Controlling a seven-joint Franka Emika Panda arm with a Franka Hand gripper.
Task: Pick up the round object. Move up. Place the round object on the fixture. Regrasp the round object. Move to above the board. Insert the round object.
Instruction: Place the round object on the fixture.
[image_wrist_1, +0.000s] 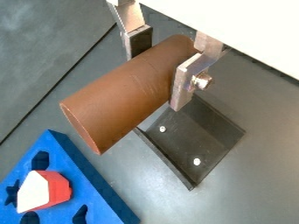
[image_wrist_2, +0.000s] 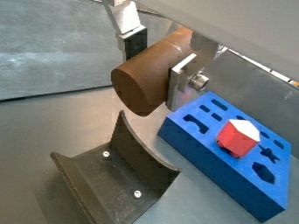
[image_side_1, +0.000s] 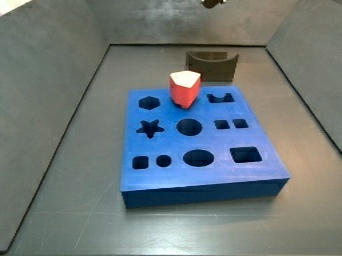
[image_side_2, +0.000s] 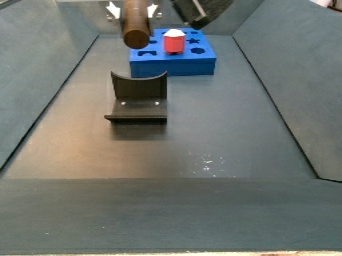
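Note:
The round object (image_wrist_1: 117, 101), a brown wood-like peg, lies crosswise between the silver fingers of my gripper (image_wrist_1: 162, 59), which is shut on it. Both wrist views show the peg (image_wrist_2: 149, 77) hanging in the air above the fixture (image_wrist_2: 117, 179), a dark block with a curved notch. In a side view the gripper (image_side_2: 131, 12) holds the peg (image_side_2: 134, 24) high over the far end of the fixture (image_side_2: 136, 100), clear of it. The blue board (image_side_1: 201, 140) with shaped holes lies beside the fixture (image_side_1: 211, 67).
A red-and-white faceted block (image_side_1: 185, 88) stands in a hole near the board's far edge, close to the fixture. Grey sloping walls (image_side_1: 54, 110) enclose the dark floor on both sides.

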